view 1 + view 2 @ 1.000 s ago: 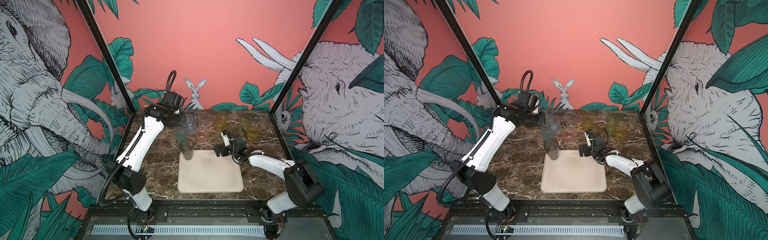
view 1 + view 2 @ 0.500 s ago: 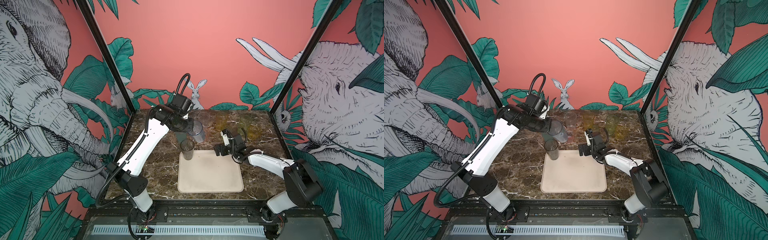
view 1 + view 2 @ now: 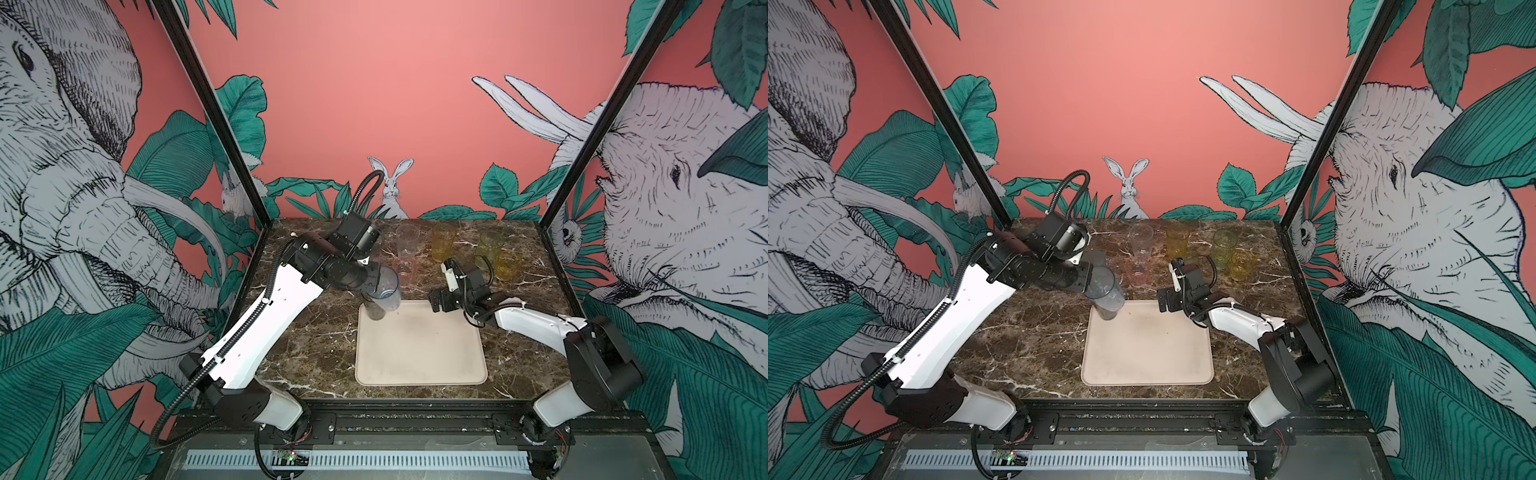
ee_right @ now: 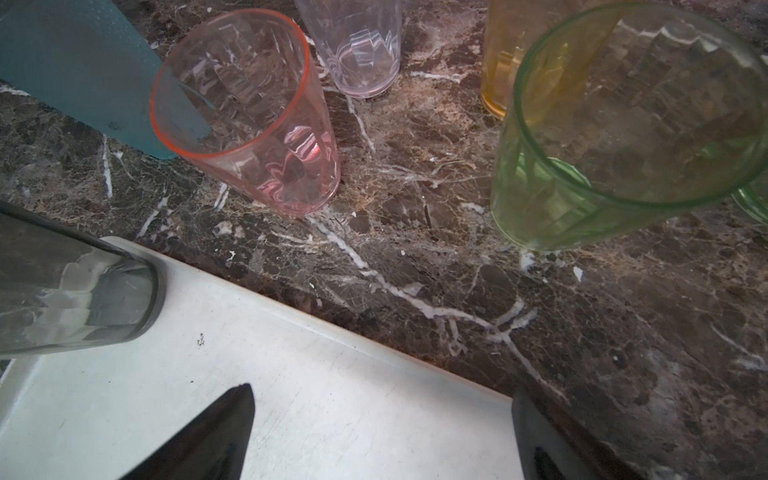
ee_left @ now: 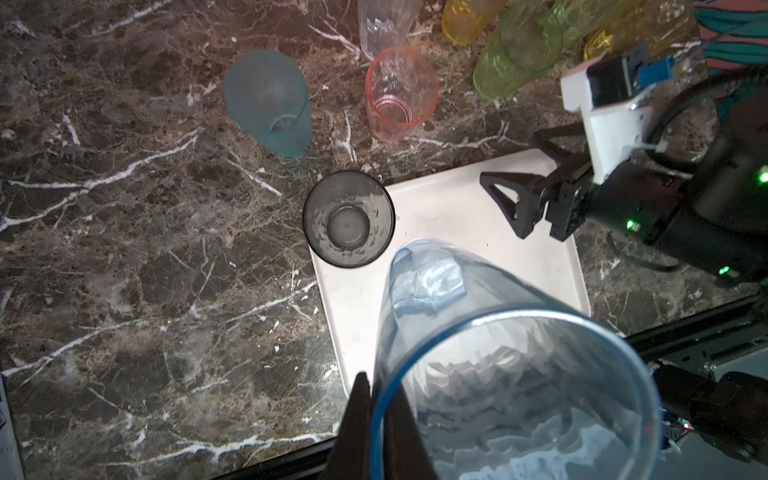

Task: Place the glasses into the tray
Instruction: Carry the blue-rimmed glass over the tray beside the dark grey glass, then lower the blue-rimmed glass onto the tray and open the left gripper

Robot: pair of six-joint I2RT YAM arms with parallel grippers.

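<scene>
The cream tray (image 3: pixel 419 345) (image 3: pixel 1146 345) lies at the table's middle. A smoky grey glass (image 3: pixel 376 311) (image 5: pixel 348 219) stands in its far left corner. My left gripper (image 5: pixel 376 386) is shut on the rim of a tall blue glass (image 3: pixel 386 289) (image 5: pixel 498 353), which hangs tilted high above the tray beside the grey one. My right gripper (image 4: pixel 382 390) (image 3: pixel 440 299) is open and empty, low over the tray's far right corner. Behind the tray stand a teal glass (image 5: pixel 268 99), a pink glass (image 4: pixel 249 112) and a clear glass (image 3: pixel 407 239).
Amber-yellow glasses (image 3: pixel 442 243) and green glasses (image 3: pixel 490 243) stand in a group at the back right, close behind my right wrist. A tall green glass (image 4: pixel 623 124) is nearest my right gripper. Black frame posts and printed walls close in the marble table (image 3: pixel 316 340).
My left arm has carried the blue glass from the back row forward over the tray next to the grey glass. The right arm has not moved.
</scene>
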